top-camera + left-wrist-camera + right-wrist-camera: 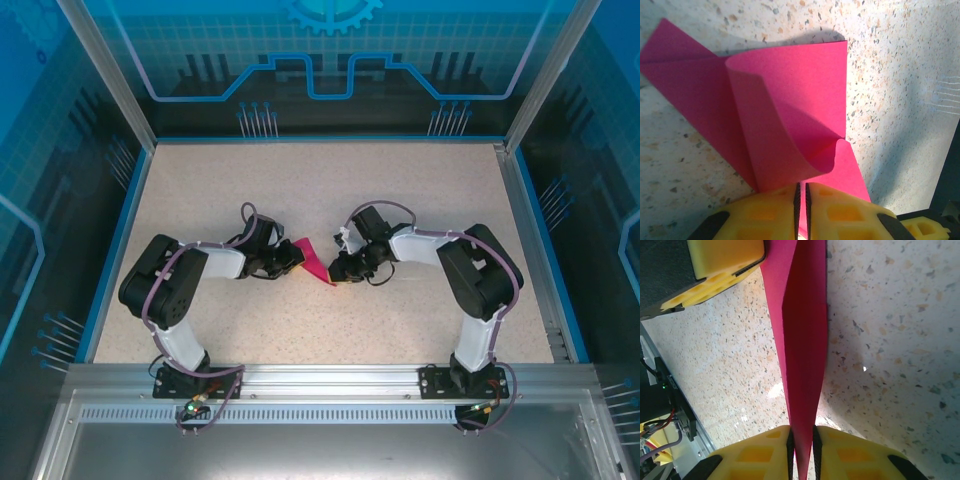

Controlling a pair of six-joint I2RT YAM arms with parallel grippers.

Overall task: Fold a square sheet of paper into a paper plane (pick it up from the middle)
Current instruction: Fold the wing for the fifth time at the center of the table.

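The magenta-pink sheet of paper (314, 259) is partly folded and held just above the table by my left gripper. My left gripper (292, 257) pinches its left side. In the left wrist view the jaws (801, 188) are shut on a lower edge of the paper (790, 95), which has a creased flap and one loosely curled layer. My right gripper (340, 268) is at the other side. In the right wrist view the paper (805, 340) runs as a narrow folded strip into the partly open gripper (802, 434). The left gripper's yellow finger (722, 262) shows at the top left.
The speckled beige table (330, 190) is bounded by a blue rim and aluminium frame posts (525, 190). The near metal rail (330, 380) carries both arm bases. Cables and a dark housing (660, 390) show at the left of the right wrist view.
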